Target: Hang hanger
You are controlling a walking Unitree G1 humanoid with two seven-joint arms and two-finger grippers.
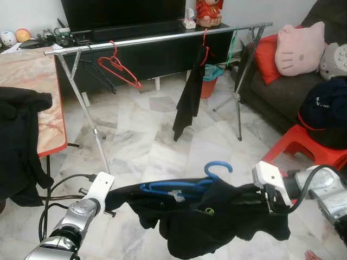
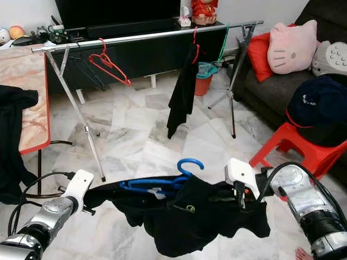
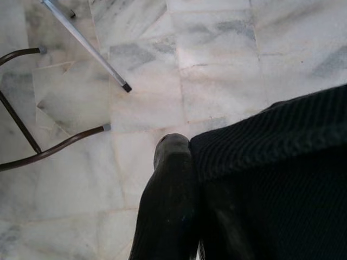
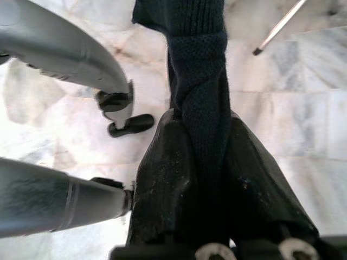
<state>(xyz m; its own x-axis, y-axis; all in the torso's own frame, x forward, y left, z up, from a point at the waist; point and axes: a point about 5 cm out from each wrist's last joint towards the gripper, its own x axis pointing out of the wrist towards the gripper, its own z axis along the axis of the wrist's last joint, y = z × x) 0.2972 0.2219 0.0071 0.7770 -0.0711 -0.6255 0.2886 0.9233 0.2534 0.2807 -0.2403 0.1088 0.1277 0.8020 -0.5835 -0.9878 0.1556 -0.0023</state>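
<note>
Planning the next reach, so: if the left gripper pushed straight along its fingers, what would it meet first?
Likely the marble floor beyond the black garment that the left gripper holds; the rack leg lies off to one side. Depth is unclear.

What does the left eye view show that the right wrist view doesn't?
Left eye alone: the blue hanger, the drying rack with a red hanger and a hung black garment, the sofa. Right wrist alone: a close look at its fingers pinching fabric. Shared: the black shirt, marble floor, right end effector.
</note>
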